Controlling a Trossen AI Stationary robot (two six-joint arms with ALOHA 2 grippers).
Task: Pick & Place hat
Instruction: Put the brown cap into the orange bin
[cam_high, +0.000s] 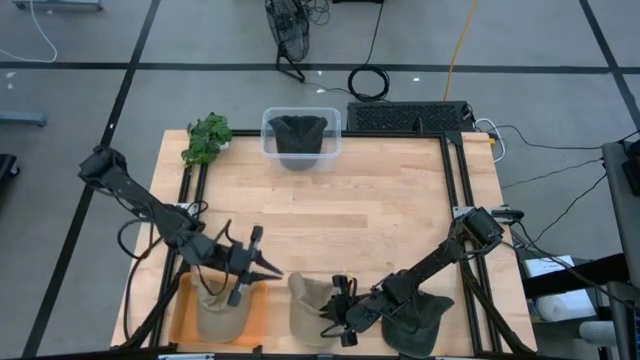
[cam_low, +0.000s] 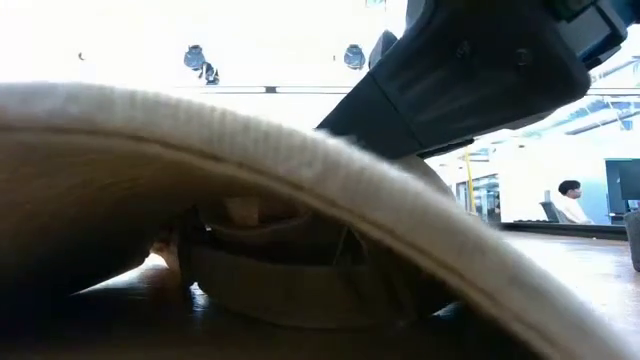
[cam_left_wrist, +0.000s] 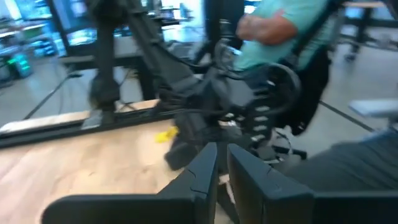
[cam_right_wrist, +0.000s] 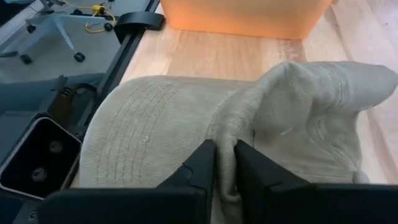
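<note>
At the table's left near edge an orange tray holds a tan cap, and the left gripper hangs well above the tray's inner corner with its fingers drawn narrow and nothing between them, as the left wrist view shows; it looks parked there, out of the other arm's way. A small green plant sits at the far left corner of the table. Further along the far edge stands a clear plastic bin with one dark hat already lying inside, which suggests the bin is where the hats are meant to go. Toward the middle of the near edge lies a beige corduroy cap, just beside the tray, and this is the one being worked on: the right gripper has closed its fingers on a pinched-up fold of the cap's fabric, near where the crown meets the brim. Gripping a fold rather than the whole crown makes sense, since the cloth is soft and too broad to span. The cap still appears to rest on the wood, so the lift is likely not yet under way. Farthest right, under the right arm, a dark green hat waits near the table's near edge.
</note>
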